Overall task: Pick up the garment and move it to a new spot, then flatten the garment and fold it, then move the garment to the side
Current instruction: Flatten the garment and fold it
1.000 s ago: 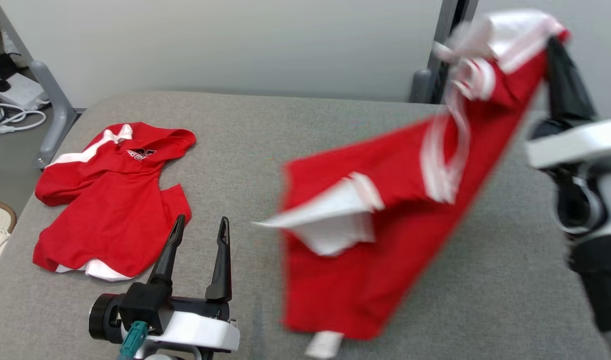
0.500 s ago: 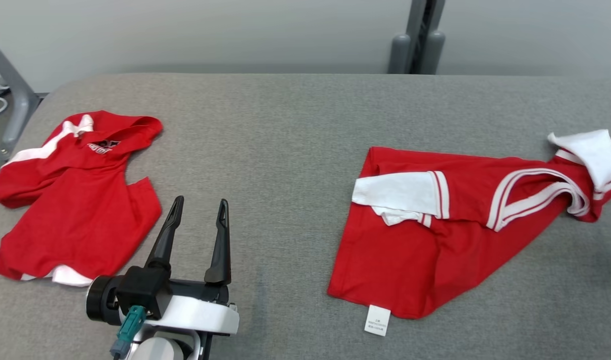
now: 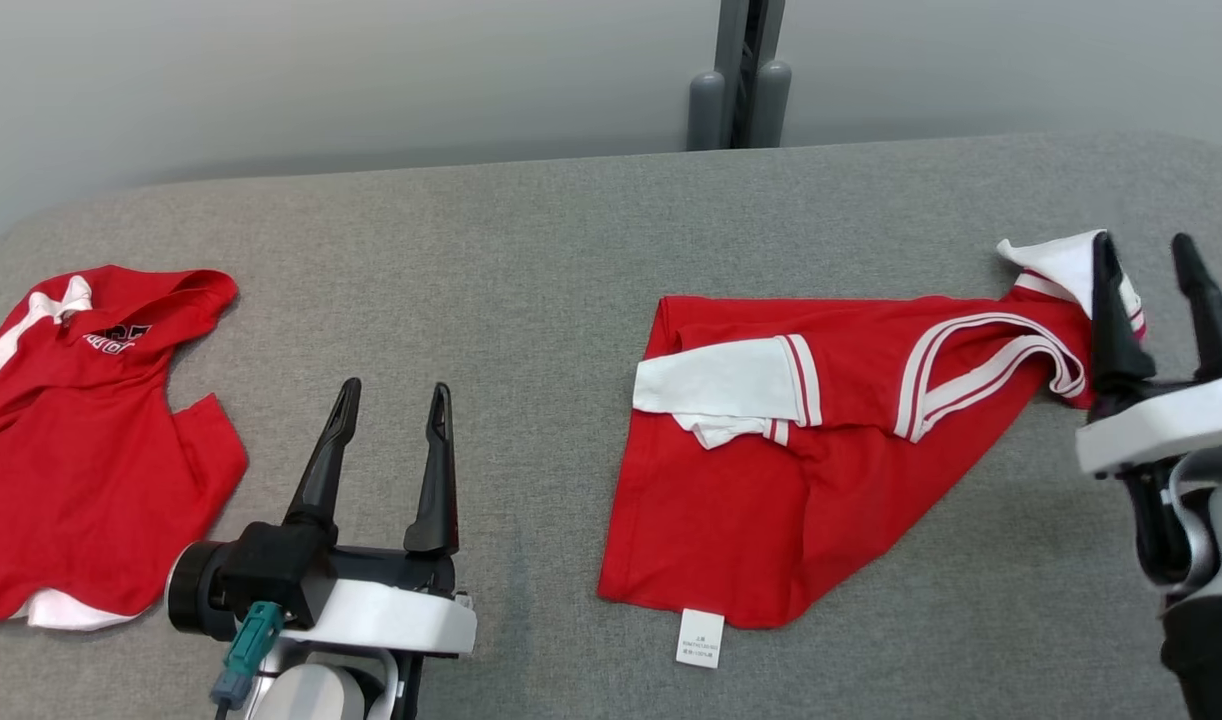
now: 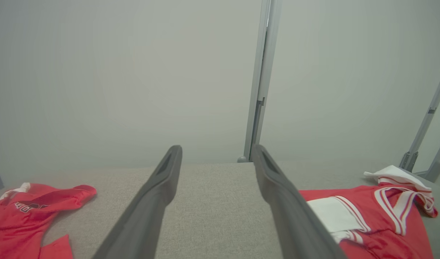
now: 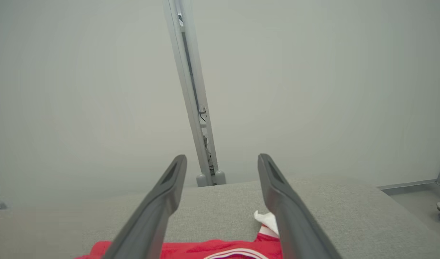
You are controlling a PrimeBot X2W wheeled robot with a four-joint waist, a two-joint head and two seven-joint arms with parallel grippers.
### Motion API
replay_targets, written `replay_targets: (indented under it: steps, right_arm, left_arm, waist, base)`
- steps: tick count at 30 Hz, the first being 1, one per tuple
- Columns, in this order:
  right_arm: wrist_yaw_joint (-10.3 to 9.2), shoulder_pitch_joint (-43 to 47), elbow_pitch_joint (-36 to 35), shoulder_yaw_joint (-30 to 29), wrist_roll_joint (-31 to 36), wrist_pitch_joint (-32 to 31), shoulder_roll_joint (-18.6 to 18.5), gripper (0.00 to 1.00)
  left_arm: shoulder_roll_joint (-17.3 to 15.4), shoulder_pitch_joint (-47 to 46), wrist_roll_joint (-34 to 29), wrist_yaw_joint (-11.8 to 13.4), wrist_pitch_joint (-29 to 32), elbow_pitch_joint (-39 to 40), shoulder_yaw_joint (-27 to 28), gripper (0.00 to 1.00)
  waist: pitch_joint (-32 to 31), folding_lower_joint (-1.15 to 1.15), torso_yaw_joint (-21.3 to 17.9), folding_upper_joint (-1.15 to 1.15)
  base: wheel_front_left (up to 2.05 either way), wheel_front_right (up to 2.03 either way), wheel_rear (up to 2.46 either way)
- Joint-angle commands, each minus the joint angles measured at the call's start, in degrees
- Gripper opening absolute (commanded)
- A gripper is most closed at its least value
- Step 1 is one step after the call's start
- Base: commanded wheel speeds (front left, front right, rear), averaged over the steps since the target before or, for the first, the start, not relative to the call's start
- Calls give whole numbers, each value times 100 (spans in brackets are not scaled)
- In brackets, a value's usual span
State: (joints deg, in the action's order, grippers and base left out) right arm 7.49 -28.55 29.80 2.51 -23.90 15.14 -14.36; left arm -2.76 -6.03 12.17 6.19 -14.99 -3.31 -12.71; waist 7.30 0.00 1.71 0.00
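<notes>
Rumpled red cloth garment [image 3: 771, 480], white striped trim, roughly triangular, right of centre on grey woven surface [image 3: 531, 250], left tool [image 3: 395, 390] spread and empty, right tool [image 3: 1142, 242] spread by its white collar, second red garment [image 3: 81, 440] at left.

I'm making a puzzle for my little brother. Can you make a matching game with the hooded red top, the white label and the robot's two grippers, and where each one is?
Things:
1. hooded red top
2. white label
3. left gripper
4. right gripper

Places:
A. by the striped shirt's right end, fingers apart
B. far left of the grey table
C. at the striped shirt's bottom edge
D. over bare table between the two garments, fingers apart

Pairs: 1-B, 2-C, 3-D, 4-A
</notes>
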Motion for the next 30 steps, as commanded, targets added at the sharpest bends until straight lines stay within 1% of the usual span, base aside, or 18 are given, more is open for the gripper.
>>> replay_targets:
  steps: [1,5,8,10,14,17,20,22,29,30]
  right_arm:
    - [0,182,-170,42,58,11,30,100]
    - [0,714,-906,182,40,11,302,100]
    - [0,1098,-1299,101,-58,12,510,100]
    - [0,1265,-1441,56,-130,11,631,100]
    - [0,1436,-1445,185,-12,12,639,100]
    - [0,1406,-1271,237,-28,12,635,100]
    - [0,1281,-882,305,-8,12,562,100]
    - [0,1172,-587,332,-245,4,608,100]
    - [0,661,470,501,-1010,-124,380,100]
    - [0,661,470,501,-1010,-124,380,100]
  left_arm:
    - [-23,-61,13,42,-17,24,14,100]
    - [-23,-38,45,46,-16,60,49,100]
    - [-22,4,51,43,-17,78,55,100]
    - [-23,28,66,45,-17,83,57,100]
    - [-23,36,46,8,-17,66,40,100]
    - [-23,5,34,-14,-17,42,26,100]
    - [-22,-45,43,-52,-16,7,-26,100]
    - [-22,-74,34,-70,-17,-18,-88,100]
    - [-23,-116,0,-37,-17,-73,-190,100]
    - [-23,-116,0,-37,-17,-73,-190,100]
  waist:
    - [-22,0,-44,0]
    - [-44,0,-107,0]
    - [-56,0,-119,0]
    - [-51,0,-125,0]
    - [-21,0,-108,0]
    - [7,0,-52,0]
    - [47,0,62,0]
    - [80,0,162,0]
    - [236,0,550,0]
    - [236,0,550,0]
  base:
    - [0,0,0]
    - [0,0,0]
    - [0,0,0]
    - [0,0,0]
    - [0,0,0]
    - [0,0,0]
    - [0,0,0]
    - [0,0,0]
    - [0,0,0]
    - [0,0,0]
